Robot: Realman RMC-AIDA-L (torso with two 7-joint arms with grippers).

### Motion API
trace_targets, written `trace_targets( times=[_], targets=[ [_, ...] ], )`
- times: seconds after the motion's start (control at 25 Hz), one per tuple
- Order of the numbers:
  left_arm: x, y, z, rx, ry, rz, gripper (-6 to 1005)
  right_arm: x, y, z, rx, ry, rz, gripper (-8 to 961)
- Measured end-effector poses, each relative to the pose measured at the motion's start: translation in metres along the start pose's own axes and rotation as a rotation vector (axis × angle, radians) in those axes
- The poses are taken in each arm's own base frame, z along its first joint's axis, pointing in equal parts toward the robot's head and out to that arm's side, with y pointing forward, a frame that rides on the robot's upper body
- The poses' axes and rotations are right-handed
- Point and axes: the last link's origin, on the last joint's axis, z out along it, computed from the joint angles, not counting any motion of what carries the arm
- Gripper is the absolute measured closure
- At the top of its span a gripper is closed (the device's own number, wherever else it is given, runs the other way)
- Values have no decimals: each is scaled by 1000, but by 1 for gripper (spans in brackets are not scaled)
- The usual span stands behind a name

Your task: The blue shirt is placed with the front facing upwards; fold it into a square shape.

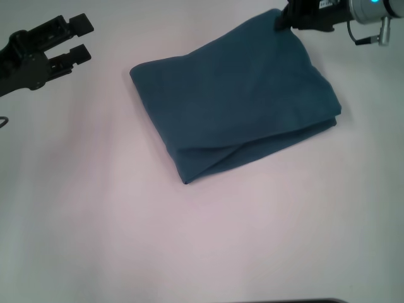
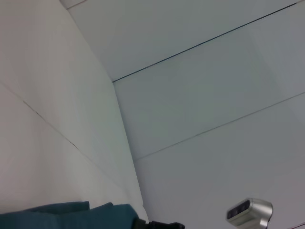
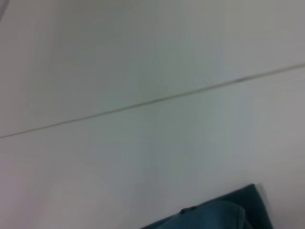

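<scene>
The blue shirt (image 1: 233, 101) lies folded into a rough rectangle on the white table, with layered edges showing at its near side. No print shows. My right gripper (image 1: 282, 23) sits at the shirt's far right corner, shut on the cloth there; that corner rises to meet it. My left gripper (image 1: 82, 39) hovers open at the far left, well away from the shirt, with nothing between its fingers. The left wrist view shows a strip of the shirt (image 2: 71, 213) with the right gripper (image 2: 159, 224) at its edge. A bit of the shirt (image 3: 219, 212) appears in the right wrist view.
The white table (image 1: 95, 208) stretches wide to the left of and in front of the shirt. A silver part of the right arm (image 1: 372, 12) hangs at the far right corner. Thin seams cross the pale wall (image 2: 205, 95) behind.
</scene>
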Motion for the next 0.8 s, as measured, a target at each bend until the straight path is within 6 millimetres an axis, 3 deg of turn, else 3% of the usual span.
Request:
trace_targets(
  times=[0.44,0.8],
  targets=[
    [3,1,-1,-2,13,-4,198,-13,19,5,8,-52,-100,903],
    [5,1,-1,-3,16,-2,208,6,27,32,70,-20,-173,892]
  ],
)
